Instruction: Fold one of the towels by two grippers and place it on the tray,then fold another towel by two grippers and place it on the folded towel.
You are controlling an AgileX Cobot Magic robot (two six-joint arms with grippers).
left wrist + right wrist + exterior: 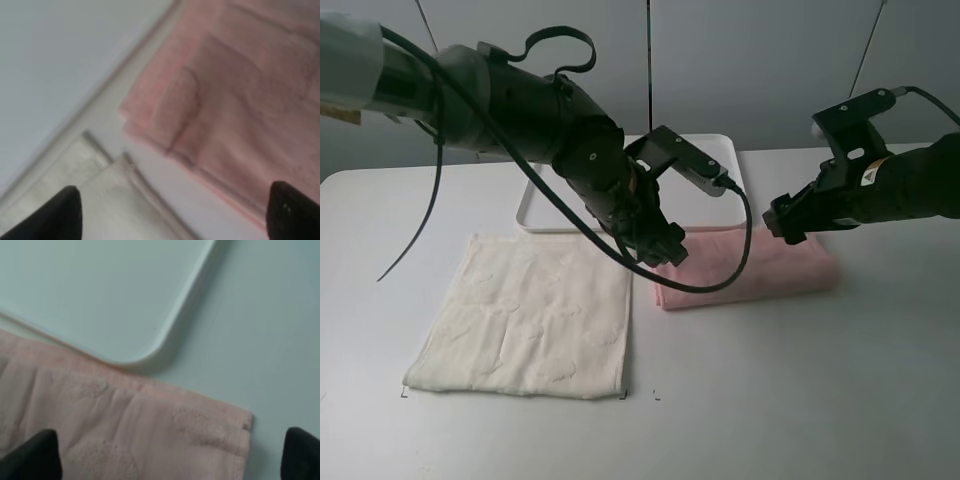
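A pink towel lies folded on the table, right of centre, just in front of the white tray. A cream towel lies flat and unfolded on the left. My left gripper hangs open and empty over the pink towel's left end; the cream towel's corner shows beside it. My right gripper hangs open and empty over the pink towel's far right part, near the tray's corner.
The tray is bare and stands at the back centre of the white table. Small black marks lie near the cream towel's front corners.
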